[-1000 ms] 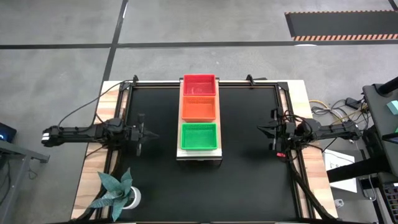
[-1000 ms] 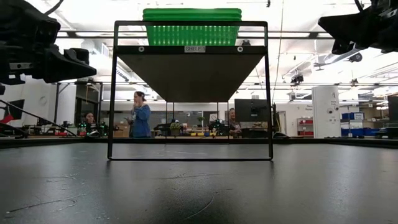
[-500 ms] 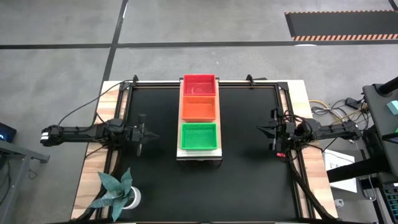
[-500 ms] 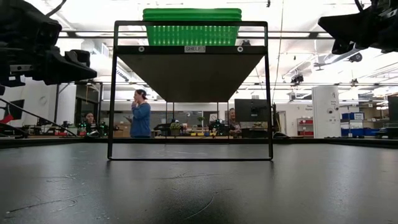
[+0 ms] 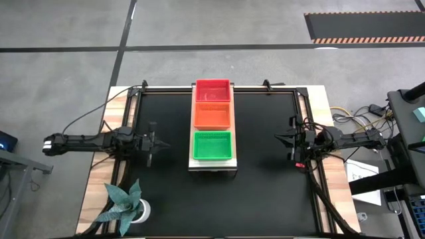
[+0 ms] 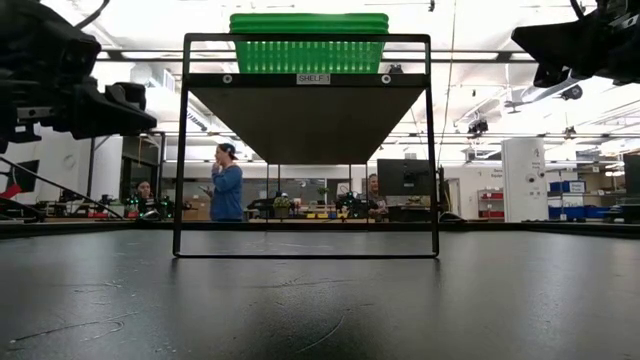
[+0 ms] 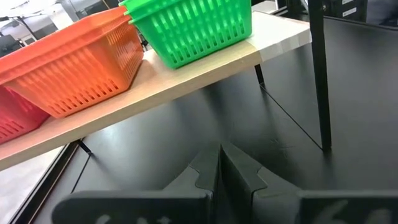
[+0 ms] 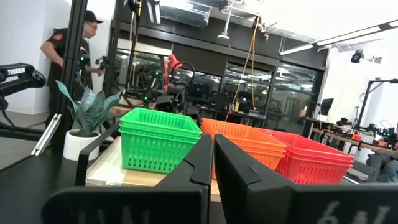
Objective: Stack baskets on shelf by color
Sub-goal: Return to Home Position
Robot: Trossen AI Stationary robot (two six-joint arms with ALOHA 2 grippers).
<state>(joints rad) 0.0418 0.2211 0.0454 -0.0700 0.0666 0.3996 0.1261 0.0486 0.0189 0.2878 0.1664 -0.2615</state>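
Note:
Three basket stacks sit in a row on the light-wood shelf (image 5: 213, 164): crimson-pink (image 5: 212, 89) at the far end, orange-red (image 5: 212, 115) in the middle, bright green (image 5: 212, 145) at the near end. The shelf is raised on a black frame (image 6: 306, 150). In the right wrist view the green stack (image 8: 159, 139), orange stack (image 8: 245, 144) and pink stack (image 8: 314, 158) show side by side. My left gripper (image 5: 154, 142) hangs shut over the table left of the shelf. My right gripper (image 5: 283, 138) is shut, right of the shelf. Neither touches anything.
A potted plant (image 5: 125, 203) stands at the table's near left corner. Cables and equipment (image 5: 372, 119) lie off the right edge. People stand in the room beyond the table (image 6: 225, 185). Black tabletop (image 5: 259, 192) lies open around the shelf.

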